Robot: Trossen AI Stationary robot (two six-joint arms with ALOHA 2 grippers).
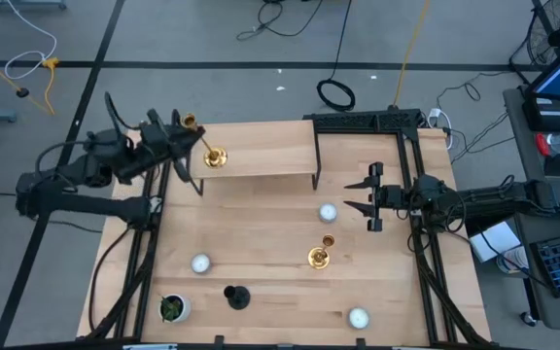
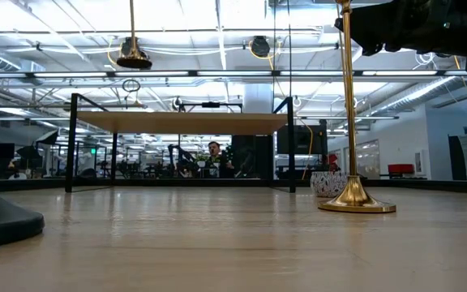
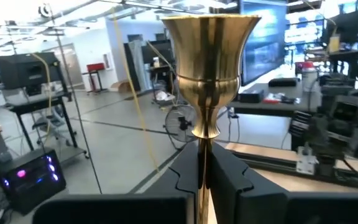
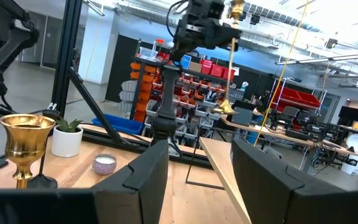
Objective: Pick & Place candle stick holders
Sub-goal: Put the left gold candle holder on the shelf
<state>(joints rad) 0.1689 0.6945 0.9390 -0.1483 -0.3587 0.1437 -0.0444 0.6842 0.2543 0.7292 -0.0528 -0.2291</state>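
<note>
Over the raised wooden shelf (image 1: 261, 151) at the table's far side, your left gripper (image 1: 191, 136) has its fingers clenched on the slim stem of a gold candlestick (image 1: 212, 151), whose round base hangs at the shelf's left end; the low view suggests that base is lifted clear of the board, though you cannot be sure of the gap. Largest of all is the table (image 1: 280, 243) itself, then the shelf, then the arms. Your right gripper (image 1: 360, 193) waits just off the shelf's right end, fingers spread and holding nothing. Out in front of the shelf, toward the near edge, a second gold candlestick (image 1: 320, 255) stands upright, well apart from it; a shorter black candlestick (image 1: 236, 296) stands farther still, close to the near edge, beside a small potted plant (image 1: 173, 308) (not part of your job). Three tealight cups lie scattered: one (image 1: 328, 211) just in front of the shelf's right leg, one (image 1: 200, 262) in front of its left half, one (image 1: 358, 317) by the near edge. Judge the gold pieces as rigid, polished and slippery, bottom-heavy at the base; a pinch low on the stem should limit swinging. The cups look light and thin-walled, so grip them across the rim gently.
</note>
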